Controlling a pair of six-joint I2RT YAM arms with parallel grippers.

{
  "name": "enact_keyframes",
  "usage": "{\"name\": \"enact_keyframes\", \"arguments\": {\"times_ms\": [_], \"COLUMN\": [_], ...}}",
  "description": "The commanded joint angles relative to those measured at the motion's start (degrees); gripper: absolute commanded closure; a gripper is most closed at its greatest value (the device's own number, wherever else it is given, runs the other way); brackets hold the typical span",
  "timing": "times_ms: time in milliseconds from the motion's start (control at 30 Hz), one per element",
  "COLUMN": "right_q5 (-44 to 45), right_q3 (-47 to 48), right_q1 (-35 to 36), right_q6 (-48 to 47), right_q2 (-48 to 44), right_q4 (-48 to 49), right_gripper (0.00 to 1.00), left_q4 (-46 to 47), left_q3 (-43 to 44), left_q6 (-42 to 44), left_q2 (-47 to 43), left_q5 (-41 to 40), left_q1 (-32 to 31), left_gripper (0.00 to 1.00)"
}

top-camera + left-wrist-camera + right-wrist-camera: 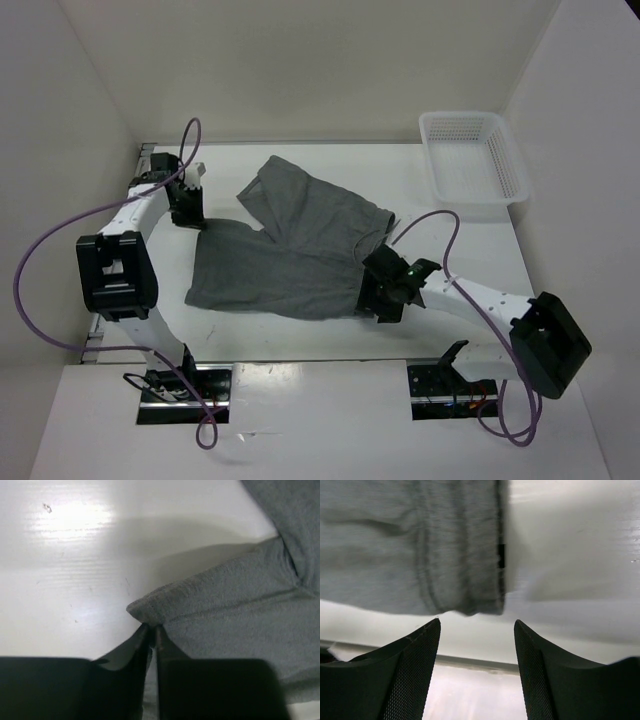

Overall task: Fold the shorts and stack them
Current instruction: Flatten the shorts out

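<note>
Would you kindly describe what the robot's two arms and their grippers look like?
The left arm and right arm both have white links joined by boxy black joint housings, and a thin purple cable loops along each. The left gripper and right gripper are black with tapered fingers. The right one's inner faces show a fine mesh texture.

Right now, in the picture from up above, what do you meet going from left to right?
The left pincer, then the grey shorts, then the right pincer, then the white mesh basket.
</note>
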Motion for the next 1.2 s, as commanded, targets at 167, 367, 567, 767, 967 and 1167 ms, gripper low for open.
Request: {"name": "enact_keyframes", "arguments": {"times_ms": [167, 367, 567, 767, 967, 1167], "right_q5": [1.24, 1.24, 0.72, 0.72, 0.72, 0.72], "right_q3": [-2.04, -3.1, -3.1, -3.1, -3.72, -3.72], "right_q1": [0.43, 0.43, 0.43, 0.43, 0.43, 0.43], "right_q6": [1.03, 1.03, -0.28, 0.32, 0.86, 0.86], "right_q2": [1.27, -0.14, 1.87, 2.49, 0.65, 1.17], "right_q4": [5.51, 6.04, 6.57, 6.57, 6.57, 6.57], "right_gripper": [0.31, 0.31, 0.31, 0.31, 0.31, 0.31], "left_q4": [2.06, 2.58, 3.89, 7.51, 11.72, 16.82], "left_q3": [0.29, -6.03, -8.68, -8.6, -7.89, -7.89], "left_q6": [0.19, 0.19, 0.19, 0.19, 0.19, 0.19], "left_q2": [6.53, -0.05, 2.66, 4.68, 6.01, 4.34], "left_q5": [1.01, 1.01, -0.47, 1.01, 2.24, 1.01], "left_q1": [-0.04, 0.49, 1.02, 1.55, 1.55, 1.55], "left_gripper": [0.63, 0.55, 0.55, 0.55, 0.57, 0.57]}}
